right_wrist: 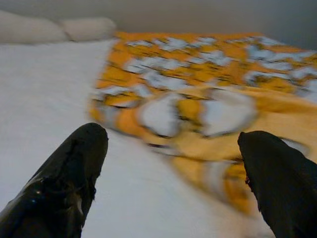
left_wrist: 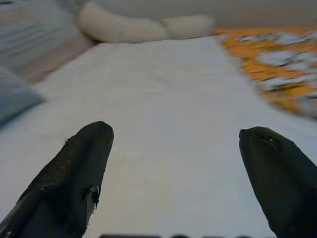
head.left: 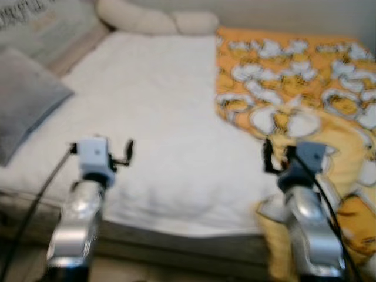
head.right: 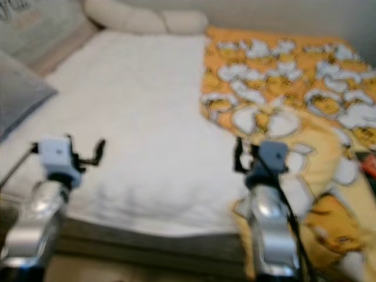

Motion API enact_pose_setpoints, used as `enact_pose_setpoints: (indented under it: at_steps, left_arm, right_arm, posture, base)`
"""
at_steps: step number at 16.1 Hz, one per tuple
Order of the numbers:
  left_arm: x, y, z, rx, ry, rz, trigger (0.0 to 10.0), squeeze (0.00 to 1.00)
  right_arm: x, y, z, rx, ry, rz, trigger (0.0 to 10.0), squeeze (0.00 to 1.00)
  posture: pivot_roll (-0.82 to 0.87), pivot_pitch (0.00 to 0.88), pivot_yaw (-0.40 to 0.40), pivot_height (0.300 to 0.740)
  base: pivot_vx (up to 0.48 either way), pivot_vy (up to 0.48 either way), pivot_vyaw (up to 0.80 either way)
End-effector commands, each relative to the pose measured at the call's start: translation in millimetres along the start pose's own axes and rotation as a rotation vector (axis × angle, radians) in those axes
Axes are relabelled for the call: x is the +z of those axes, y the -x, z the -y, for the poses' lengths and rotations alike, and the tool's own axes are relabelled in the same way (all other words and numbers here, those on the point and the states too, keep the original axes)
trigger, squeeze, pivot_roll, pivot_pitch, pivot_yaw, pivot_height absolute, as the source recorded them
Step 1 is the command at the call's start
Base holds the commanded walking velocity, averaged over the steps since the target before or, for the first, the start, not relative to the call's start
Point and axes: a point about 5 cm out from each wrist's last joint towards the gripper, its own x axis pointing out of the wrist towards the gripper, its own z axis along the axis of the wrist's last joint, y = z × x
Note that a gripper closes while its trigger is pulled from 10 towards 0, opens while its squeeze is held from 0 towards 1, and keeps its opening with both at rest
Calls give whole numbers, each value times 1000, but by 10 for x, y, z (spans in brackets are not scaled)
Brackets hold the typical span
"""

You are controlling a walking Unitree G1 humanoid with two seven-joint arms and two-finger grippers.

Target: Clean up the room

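Head view: bed (head.left: 158,129) unmade, orange blanket (head.left: 305,88) bunched at 2 o'clock. Left gripper (left_wrist: 173,183) and right gripper (right_wrist: 171,181) spread wide, empty. Tidying barely begun.

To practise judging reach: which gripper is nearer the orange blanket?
Right. The right gripper hovers at the orange blanket's edge; the left gripper is over the white sheet, well aside.

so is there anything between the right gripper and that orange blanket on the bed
Nothing visible stands in the way. The right gripper is open and held above the near edge of the orange blanket, with only bare white sheet and blanket ahead of its fingers. The left gripper is also open, over the sheet.
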Motion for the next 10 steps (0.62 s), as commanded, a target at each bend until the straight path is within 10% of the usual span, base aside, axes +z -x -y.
enact_pose_setpoints:
  at_steps: [1,10]
  left_arm:
    - [47,-1,-31,5,-15,19,10000,1000]
    - [29,-13,28,-20,-22,17,10000,1000]
  right_arm:
    - [11,5,-35,9,-5,-8,10000,1000]
    - [-45,11,-73,38,16,-24,10000,1000]
  posture:
    - [-69,0,24,740]
    - [-79,0,26,740]
  base:
    - [0,-480,0]
    - [0,-480,0]
